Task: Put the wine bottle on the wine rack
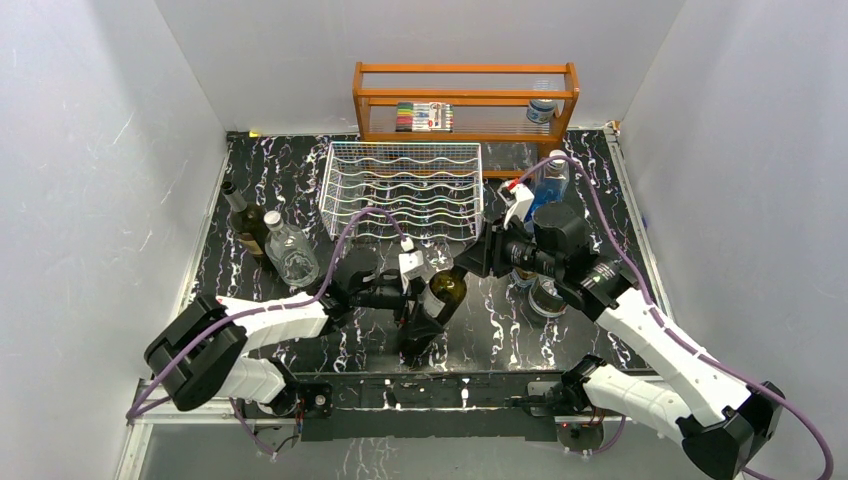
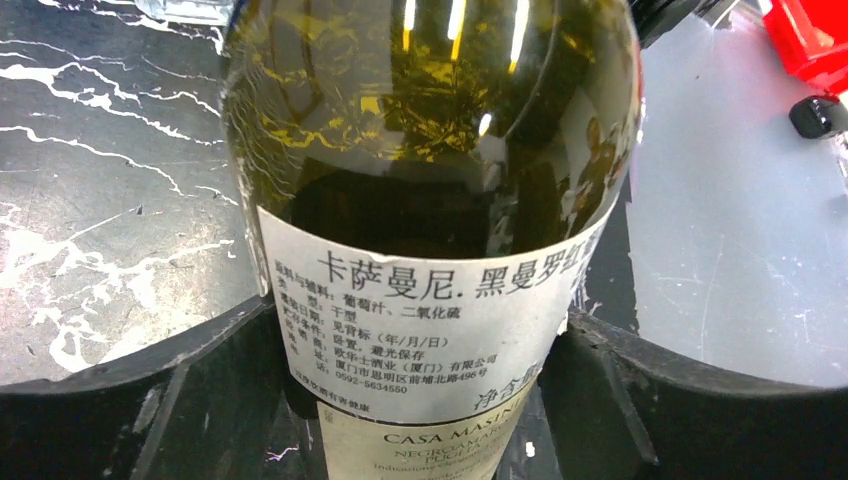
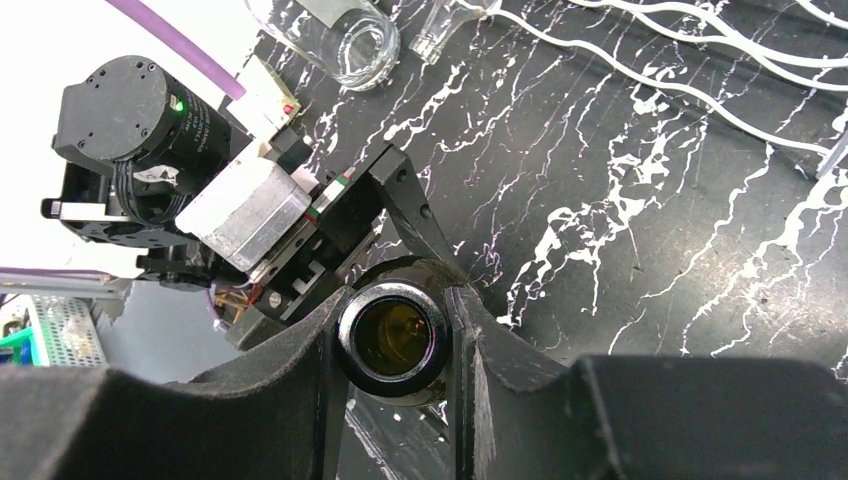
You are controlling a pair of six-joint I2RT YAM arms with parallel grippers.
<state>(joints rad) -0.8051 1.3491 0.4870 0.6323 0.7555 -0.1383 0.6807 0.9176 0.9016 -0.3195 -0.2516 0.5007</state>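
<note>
The wine bottle (image 1: 440, 295) is dark green glass with a white label and is tilted, its neck pointing up and to the right. My left gripper (image 1: 412, 290) is closing on its body. In the left wrist view the labelled bottle (image 2: 430, 150) fills the space between the fingers (image 2: 150, 400). My right gripper (image 1: 478, 258) is shut on the neck. The right wrist view shows the bottle's open mouth (image 3: 392, 340) pinched between the fingers (image 3: 290, 370). The white wire wine rack (image 1: 403, 190) stands just behind the bottle, with its cradles bare. Its wires show in the right wrist view (image 3: 700, 50).
A dark wine bottle (image 1: 245, 225) and a clear glass bottle (image 1: 290, 255) stand at the left. A blue spray bottle (image 1: 545, 185) stands right of the rack, and a round jar (image 1: 545, 298) sits under my right arm. The orange wooden shelf (image 1: 465, 100), holding markers, is at the back.
</note>
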